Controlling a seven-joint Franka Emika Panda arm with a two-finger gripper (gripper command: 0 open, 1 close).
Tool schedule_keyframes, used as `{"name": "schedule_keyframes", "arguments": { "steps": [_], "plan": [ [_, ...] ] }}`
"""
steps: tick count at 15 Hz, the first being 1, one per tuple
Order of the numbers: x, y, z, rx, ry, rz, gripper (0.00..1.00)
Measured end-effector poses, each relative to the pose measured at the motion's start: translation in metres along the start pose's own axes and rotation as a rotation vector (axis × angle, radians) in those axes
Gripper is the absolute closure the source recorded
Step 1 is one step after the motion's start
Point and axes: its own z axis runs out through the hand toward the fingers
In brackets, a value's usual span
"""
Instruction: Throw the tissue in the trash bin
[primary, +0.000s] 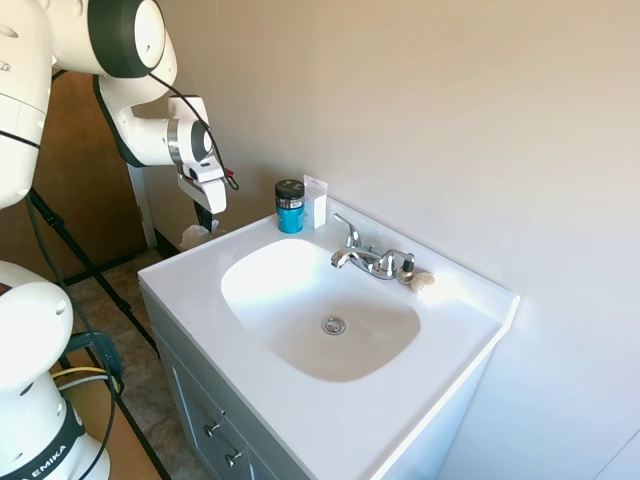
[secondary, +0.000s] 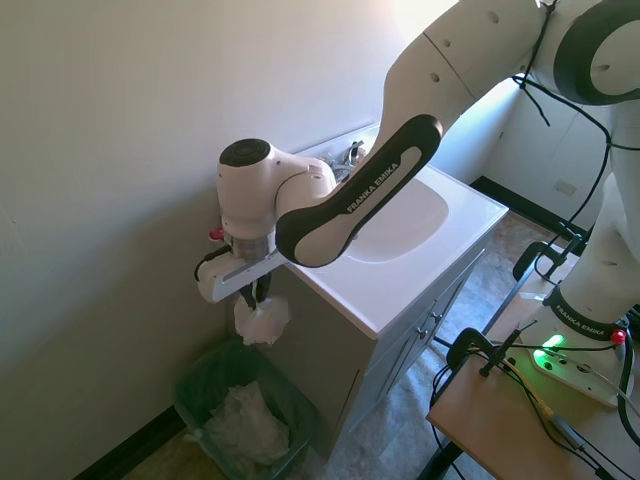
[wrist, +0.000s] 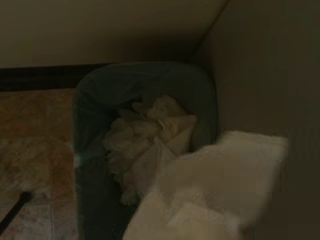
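The tissue (secondary: 262, 320), a crumpled white wad, hangs from my gripper (secondary: 258, 297), which is shut on its top. It hangs in the air beside the end of the vanity, directly above the green trash bin (secondary: 196, 372) on the floor by the wall. In the first exterior view the tissue (primary: 195, 237) peeks out just past the counter's far edge, below the gripper (primary: 206, 214). The wrist view looks down into the trash bin (wrist: 95, 100), with the tissue (wrist: 215, 190) large and blurred in front.
Crumpled white paper (secondary: 245, 420) lies in the bin. The white vanity (primary: 190, 280) with its sink stands right beside the bin. On the counter are a faucet (primary: 368, 258), a blue jar with a black lid (primary: 290, 206) and a small beige lump (primary: 421, 281). The wall is close behind.
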Motion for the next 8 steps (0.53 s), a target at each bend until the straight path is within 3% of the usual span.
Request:
{"name": "schedule_keyframes", "arguments": {
  "steps": [4, 8],
  "plan": [
    [-0.004, -0.008, -0.004, 0.008, 0.011, 0.002, 0.00],
    [-0.001, -0.016, -0.035, 0.062, 0.030, 0.042, 0.00]
  ]
}}
